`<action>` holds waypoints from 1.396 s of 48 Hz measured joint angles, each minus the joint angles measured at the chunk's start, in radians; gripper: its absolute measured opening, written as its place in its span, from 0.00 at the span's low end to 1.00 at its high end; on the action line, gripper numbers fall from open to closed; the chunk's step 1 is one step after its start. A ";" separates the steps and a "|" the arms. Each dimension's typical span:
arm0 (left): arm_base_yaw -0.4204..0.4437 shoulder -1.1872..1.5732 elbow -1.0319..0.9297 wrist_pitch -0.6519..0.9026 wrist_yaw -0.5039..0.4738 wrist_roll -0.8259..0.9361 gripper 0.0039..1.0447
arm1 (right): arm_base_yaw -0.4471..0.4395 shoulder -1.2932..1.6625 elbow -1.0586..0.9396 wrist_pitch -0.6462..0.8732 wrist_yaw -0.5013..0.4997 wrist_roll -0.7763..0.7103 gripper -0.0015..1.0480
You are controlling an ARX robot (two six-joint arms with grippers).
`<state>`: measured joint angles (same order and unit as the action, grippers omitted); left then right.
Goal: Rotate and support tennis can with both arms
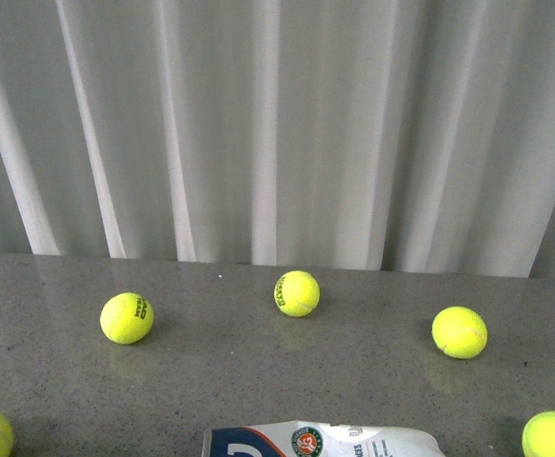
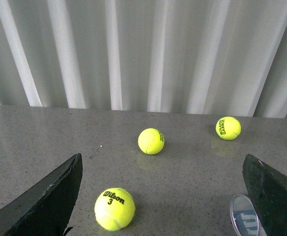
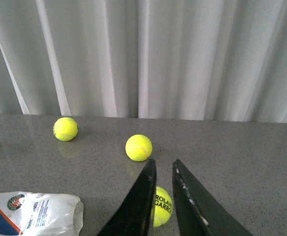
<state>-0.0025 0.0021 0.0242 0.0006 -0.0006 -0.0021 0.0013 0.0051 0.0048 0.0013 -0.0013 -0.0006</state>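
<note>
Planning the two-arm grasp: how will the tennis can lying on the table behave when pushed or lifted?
The tennis can lies on its side on the smooth grey table, so it will probably roll if nudged. Its glossy label may slip between gripper fingers. In the right wrist view one end looks crumpled, so it may flex under a squeeze.

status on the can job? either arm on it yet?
Done: nothing visible. The can lies on its side on the table, untouched. In hand: the left pincer is open, the can's end just inside its right finger; the right pincer is nearly closed, empty, a ball behind it. Left: grip, rotate and support with both arms.
</note>
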 joint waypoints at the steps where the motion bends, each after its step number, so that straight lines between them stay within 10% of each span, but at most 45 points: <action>1: 0.000 0.000 0.000 0.000 0.000 0.000 0.94 | 0.000 0.000 0.000 0.000 0.000 0.000 0.16; 27: 0.000 0.000 0.000 0.000 0.000 0.000 0.94 | 0.000 -0.001 0.000 0.000 0.000 0.000 0.94; 60: -0.002 0.119 0.040 -0.079 -0.085 -0.120 0.94 | 0.000 0.000 0.000 0.000 0.000 0.001 0.93; 67: 0.146 0.743 0.122 0.356 0.154 -0.271 0.94 | 0.000 -0.001 0.000 -0.001 0.000 0.001 0.93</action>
<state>0.1436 0.7452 0.1463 0.3569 0.1535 -0.2729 0.0013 0.0044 0.0048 0.0006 -0.0013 0.0002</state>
